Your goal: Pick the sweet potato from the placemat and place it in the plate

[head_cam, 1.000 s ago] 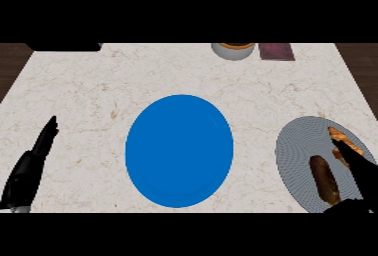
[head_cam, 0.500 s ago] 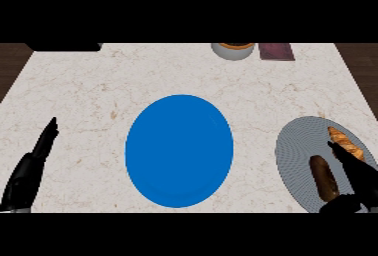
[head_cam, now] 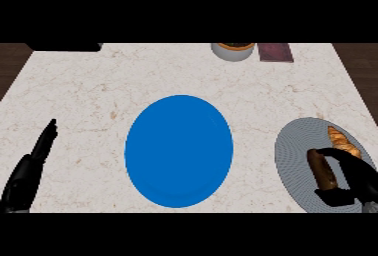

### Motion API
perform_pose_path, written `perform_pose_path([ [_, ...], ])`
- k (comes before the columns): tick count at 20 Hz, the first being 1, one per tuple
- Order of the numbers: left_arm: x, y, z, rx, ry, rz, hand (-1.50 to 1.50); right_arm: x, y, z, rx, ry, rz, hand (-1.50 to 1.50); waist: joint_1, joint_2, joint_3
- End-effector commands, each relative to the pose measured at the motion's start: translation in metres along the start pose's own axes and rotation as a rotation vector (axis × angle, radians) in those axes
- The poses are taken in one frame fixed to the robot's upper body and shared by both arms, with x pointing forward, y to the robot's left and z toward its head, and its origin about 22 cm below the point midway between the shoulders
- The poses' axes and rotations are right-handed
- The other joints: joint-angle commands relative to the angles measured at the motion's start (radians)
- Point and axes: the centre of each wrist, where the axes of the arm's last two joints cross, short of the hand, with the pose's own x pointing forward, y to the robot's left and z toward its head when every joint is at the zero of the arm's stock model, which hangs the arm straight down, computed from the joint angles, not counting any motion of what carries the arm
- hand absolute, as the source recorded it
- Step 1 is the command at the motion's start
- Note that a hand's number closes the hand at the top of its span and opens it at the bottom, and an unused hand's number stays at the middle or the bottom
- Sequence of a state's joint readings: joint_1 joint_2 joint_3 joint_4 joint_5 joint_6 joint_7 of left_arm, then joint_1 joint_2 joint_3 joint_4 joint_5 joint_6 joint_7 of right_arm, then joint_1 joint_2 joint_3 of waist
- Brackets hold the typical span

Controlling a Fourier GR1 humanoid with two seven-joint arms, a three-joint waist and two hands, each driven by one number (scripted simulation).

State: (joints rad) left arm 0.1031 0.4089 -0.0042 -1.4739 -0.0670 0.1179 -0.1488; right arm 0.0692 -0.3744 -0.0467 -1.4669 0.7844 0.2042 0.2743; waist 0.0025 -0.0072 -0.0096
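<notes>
**Sweet potato [head_cam: 319, 162] being enclosed on the placemat [head_cam: 295, 155], lift pending**

At far left, the left hand [head_cam: 26, 175] is seen resting over the surface [head_cam: 96, 100], fingers straight, unchanged. The blue plate [head_cam: 179, 150] is shown at centre, carrying nothing. At right, the right hand [head_cam: 356, 176], stretched over the placemat a second ago, has been curled round the sweet potato, which lies on the mat beside an orange pastry [head_cam: 344, 143]. The grasp is not yet complete; raising and carriage leftward to the plate remain.
</notes>
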Motion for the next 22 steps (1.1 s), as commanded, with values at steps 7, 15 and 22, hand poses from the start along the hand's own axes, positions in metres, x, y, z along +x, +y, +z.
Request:
perform_pose_path([
  [7, 0.003, 0.005, -0.013, 0.007, 0.013, 0.019, 0.0, -0.011, 0.007, -0.014, -0.011, -0.038, 0.02, 1.5, -0.001, 0.008, 0.01],
  [15, 0.017, -0.001, -0.004, -0.008, -0.01, -0.011, 0.0, 0.008, -0.024, -0.052, -0.039, -0.208, 0.141, 1.5, 0.005, 0.008, 0.01],
  [22, 0.006, -0.002, -0.007, 0.004, -0.012, -0.001, 0.0, 0.02, -0.043, -0.041, -0.353, -0.261, 0.064, 1.5, 0.0, 0.007, 0.01],
])
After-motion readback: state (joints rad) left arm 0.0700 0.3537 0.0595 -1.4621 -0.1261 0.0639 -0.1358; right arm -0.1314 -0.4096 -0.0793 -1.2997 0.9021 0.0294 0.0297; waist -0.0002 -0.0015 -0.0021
